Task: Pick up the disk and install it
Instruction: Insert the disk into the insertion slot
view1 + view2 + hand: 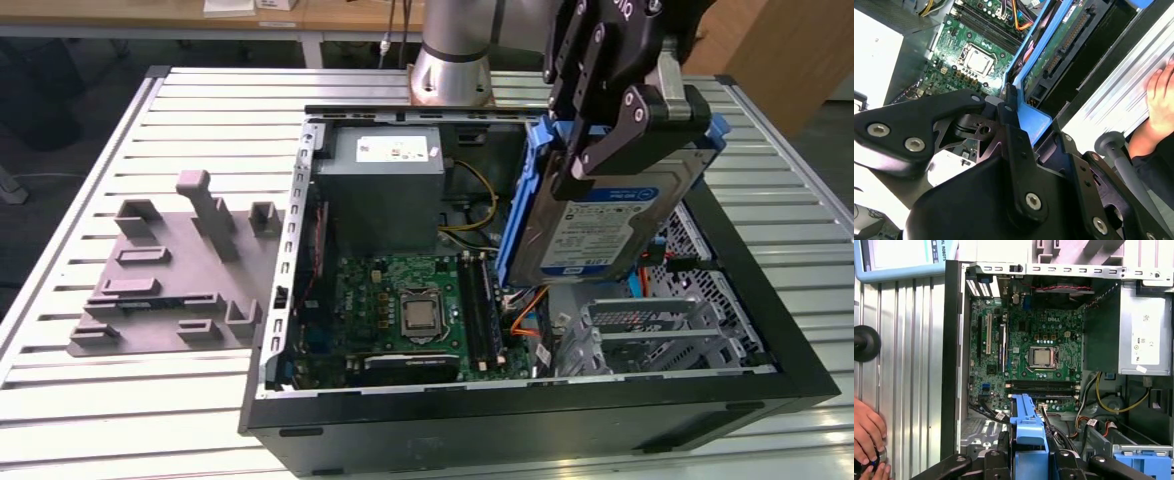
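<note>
Gripping the disk (607,230) by its blue bracket, the gripper (607,160) is clenched on it. In the second wrist view the fingers (1013,142) pinch the bracket's end w/ no gap. Disk hangs tilted, label side toward the exterior view's camera, over the open PC case (534,405), at approx 2 o'clock of the case opening in the exterior view. Inside the case: green mobo (387,300) at 7 o'clock w/ bare CPU (420,312) mid-board; grey PSU (380,185) w/ white sticker at 11 o'clock; perforated metal drive cage (647,325) at 4 o'clock, below the disk. Disk's low edge dips into the opening btwn mobo & drive cage; contact w/ either can't be judged. Orange cables (530,300) run just beside that low edge, and yellow wires (477,218) sit btwn PSU & disk. Case sits on a slatted metal table (200,110). At 9 o'clock of the case, apart from it, a grey moulded fixture (167,275) lies on the slats. Arm base (447,60) stands at 12 o'clock, behind the case. In the first wrist view a person's hand (866,432) is over the slats outside the case wall, near a black round knob (864,342); a blue-framed screen unit (904,262) sits beyond that wall too.
</note>
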### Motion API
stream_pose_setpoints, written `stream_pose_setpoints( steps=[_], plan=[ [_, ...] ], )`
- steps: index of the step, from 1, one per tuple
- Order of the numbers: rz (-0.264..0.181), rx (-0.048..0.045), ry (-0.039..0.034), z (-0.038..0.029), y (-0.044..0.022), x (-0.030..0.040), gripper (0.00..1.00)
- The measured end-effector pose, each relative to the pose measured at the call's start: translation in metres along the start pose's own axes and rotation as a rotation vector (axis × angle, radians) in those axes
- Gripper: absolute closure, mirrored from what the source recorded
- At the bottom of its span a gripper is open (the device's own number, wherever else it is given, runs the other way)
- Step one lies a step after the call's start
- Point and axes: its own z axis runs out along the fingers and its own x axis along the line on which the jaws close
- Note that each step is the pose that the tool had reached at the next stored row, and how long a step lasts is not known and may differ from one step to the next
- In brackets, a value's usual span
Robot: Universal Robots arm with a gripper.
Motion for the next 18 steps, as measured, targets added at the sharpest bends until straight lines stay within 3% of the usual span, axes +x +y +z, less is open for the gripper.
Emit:
stream_pose_setpoints(
  steps=[10,18],
  plan=[
    [0.000,-0.0001,0.0001,0.0000,0.0006,0.0000,0.64],
    [0.000,-0.0001,0.0001,-0.0001,-0.0080,0.0000,0.64]
  ],
)
